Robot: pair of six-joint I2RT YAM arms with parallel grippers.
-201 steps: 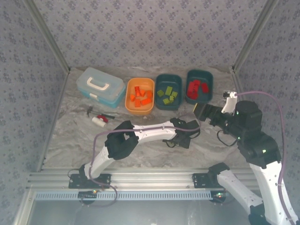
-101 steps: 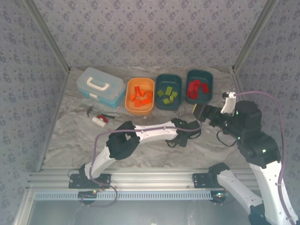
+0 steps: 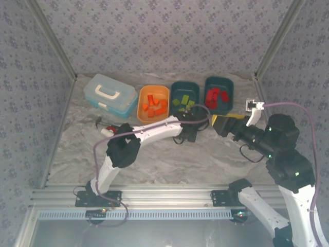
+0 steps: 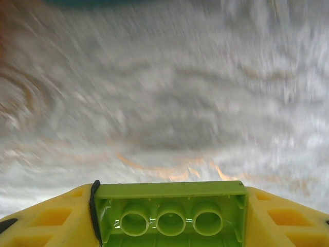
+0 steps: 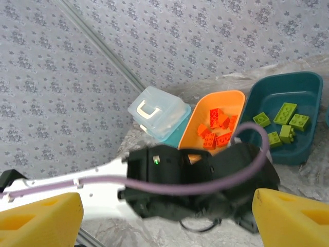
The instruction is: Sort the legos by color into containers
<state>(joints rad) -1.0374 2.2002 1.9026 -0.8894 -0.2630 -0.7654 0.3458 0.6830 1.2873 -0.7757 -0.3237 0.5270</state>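
1. Sorting looks close to finished. Three bins stand in a row along the far edge of the worktop (image 3: 154, 159), toward its far right corner, and each is loaded with one colour.
2. The orange bin (image 3: 141, 108), leftmost of the three, holds the orange bricks (image 3: 153, 106).
3. The middle teal bin (image 3: 185, 84) holds the green bricks (image 3: 184, 101), lying loosely and not stacked.
4. The right teal bin (image 3: 218, 80), nearest the far right corner, holds the red bricks (image 3: 215, 96).
5. The left end effector (image 4: 167, 198) is clenched on a lime green brick (image 4: 169, 206). Its yellow fingers press both ends, and the hollow underside faces the wrist camera. In the overhead view that arm reaches to just short of the near side of the middle teal bin, so the brick is held off the worktop and not yet over its bin.
6. The right end effector (image 5: 164, 216) is released. Its fingers are spread wide with nothing between them, and it hangs near the right edge of the worktop, short of the right teal bin.
7. What is left, as I judge it, is to carry the held brick over the middle teal bin and let it go among the other greens. This may well be the last piece, though the arms hide part of the worktop, so another stray brick cannot be ruled out.
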